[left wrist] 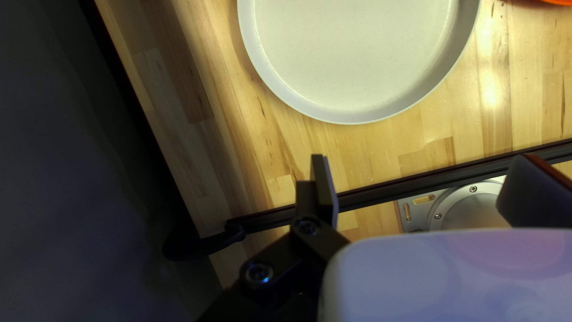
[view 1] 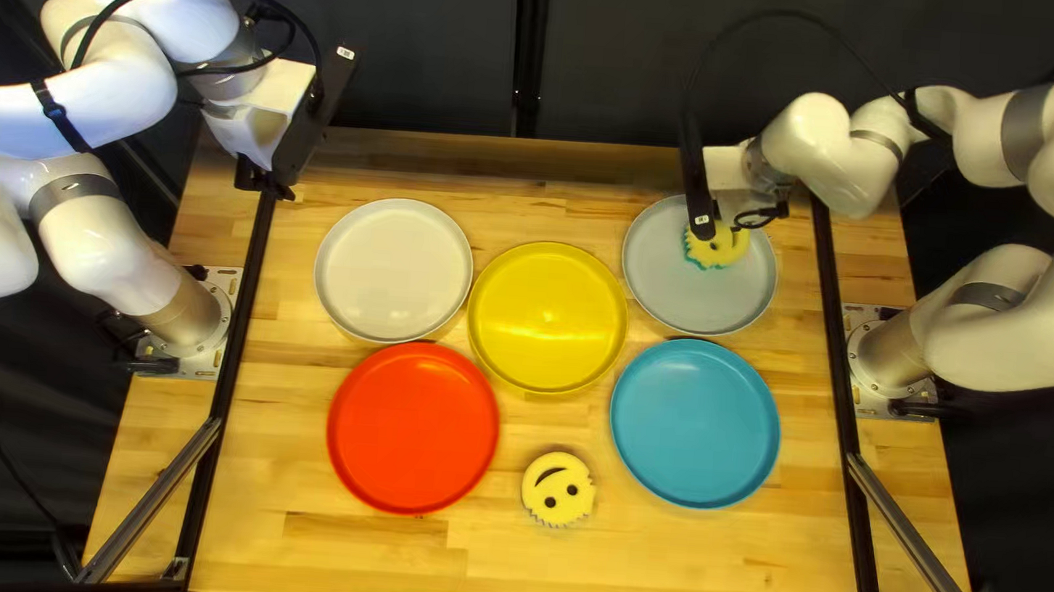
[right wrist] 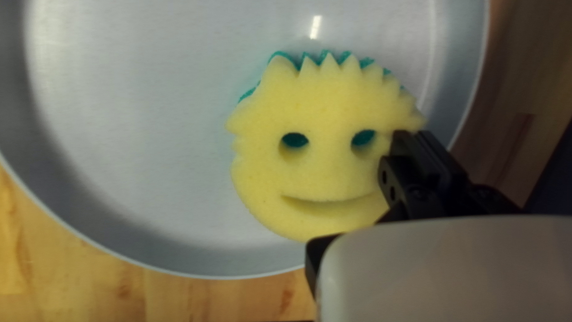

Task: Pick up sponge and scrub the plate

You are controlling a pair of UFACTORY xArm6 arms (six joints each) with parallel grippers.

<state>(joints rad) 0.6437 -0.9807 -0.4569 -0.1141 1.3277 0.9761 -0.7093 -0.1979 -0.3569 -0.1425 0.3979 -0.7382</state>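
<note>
My right gripper (view 1: 758, 213) is low over the grey plate (view 1: 688, 297) at the right rear of the top left view. Under it a yellow smiley sponge (view 1: 706, 247) with a teal backing rests against the plate. In the right wrist view my right gripper (right wrist: 363, 197) is shut on the sponge (right wrist: 322, 113) near its edge, one finger partly hidden by the mount; the plate (right wrist: 137, 137) lies beneath. My left gripper (view 1: 266, 181) hangs beside the white plate (view 1: 393, 271). Seen from the left wrist, this gripper (left wrist: 423, 173) stands wide open with nothing between its fingers; the white plate (left wrist: 357, 53) lies ahead.
A yellow plate (view 1: 547, 319) sits between the white and grey plates, a red plate (view 1: 413, 428) and a blue plate (view 1: 695, 423) nearer the front. Another smiley sponge (view 1: 558, 489) lies between those two. Dark rails run along both sides.
</note>
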